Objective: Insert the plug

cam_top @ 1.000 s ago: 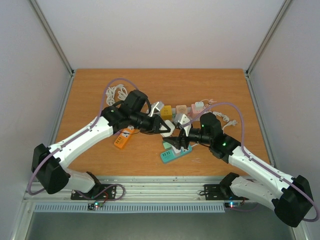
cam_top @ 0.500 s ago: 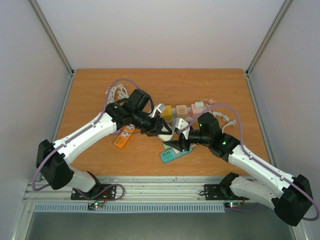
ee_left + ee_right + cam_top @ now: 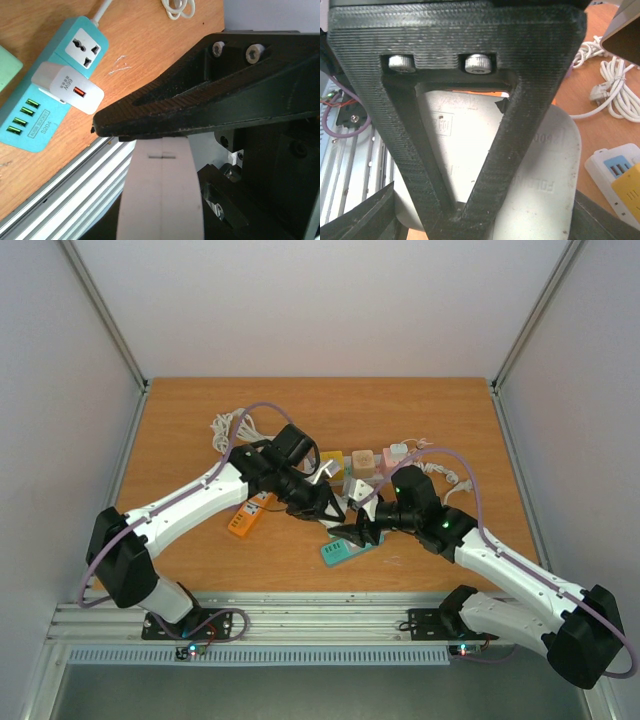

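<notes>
White walls enclosed a wooden table (image 3: pixel 450 420), with the work crowded at its front centre. A teal power strip (image 3: pixel 338 552) lay flat there, near the rail. The left pincer (image 3: pixel 325 506) was closed, and a white plug (image 3: pixel 160 195) appeared to be pinned under its finger, held above the table just behind the strip. The right pincer (image 3: pixel 362 530) hung over the strip. Its wrist view was filled by one finger with a white casing close behind, so I could not tell whether it was open or gripping.

On the strip, a white adapter (image 3: pixel 67 89) sat just beside the free universal socket (image 3: pixel 84 47).

Several things could have gone wrong from here:
- **Crowding:** with the adapter so close, the plug body might have fouled it and stopped short of seating.
- **Sliding:** the strip looked loose on the wood, so pressing down at an angle could have pushed it away.
- **Twisting:** the plug might have turned in the grip once its pins met resistance.
- **Collision:** the two pincers were near each other, so a sideways correction risked a knock.
</notes>
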Tool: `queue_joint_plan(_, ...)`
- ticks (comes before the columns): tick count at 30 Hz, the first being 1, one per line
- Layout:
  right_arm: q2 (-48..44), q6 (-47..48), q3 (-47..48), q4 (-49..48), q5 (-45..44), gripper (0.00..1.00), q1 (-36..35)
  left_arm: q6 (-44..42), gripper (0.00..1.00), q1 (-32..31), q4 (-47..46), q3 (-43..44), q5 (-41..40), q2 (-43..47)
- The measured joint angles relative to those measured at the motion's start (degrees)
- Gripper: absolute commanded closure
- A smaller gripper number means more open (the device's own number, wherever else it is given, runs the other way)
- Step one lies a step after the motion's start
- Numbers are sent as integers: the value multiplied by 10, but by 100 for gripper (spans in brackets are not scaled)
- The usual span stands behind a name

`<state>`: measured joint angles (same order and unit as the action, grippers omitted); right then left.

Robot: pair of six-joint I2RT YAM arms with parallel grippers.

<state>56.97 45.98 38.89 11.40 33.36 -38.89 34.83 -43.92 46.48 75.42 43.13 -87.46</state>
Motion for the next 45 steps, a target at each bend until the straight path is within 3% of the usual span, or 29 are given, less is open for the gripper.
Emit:
queue_joint_plan(5,-6,-43,24,16,-44,16,-2,-30,100,0,35,50,-48,-8)
queue_joint_plan(18,-88,-311,26,108,-303,17,2,-181,100,-5,91,159,-265,-61)
queue_joint_plan(24,-83,-453,48,203,-404,21,73,-242,100,-58,112,188,-301,-116)
queue_joint_plan(33,-58,-563,23,246,-283,23,333,-309,100,-106,137,240,-320,-196)
queue_joint_plan(45,-45,-607,-9,253,-220,22,376,-335,100,-152,161,321,-321,-307)
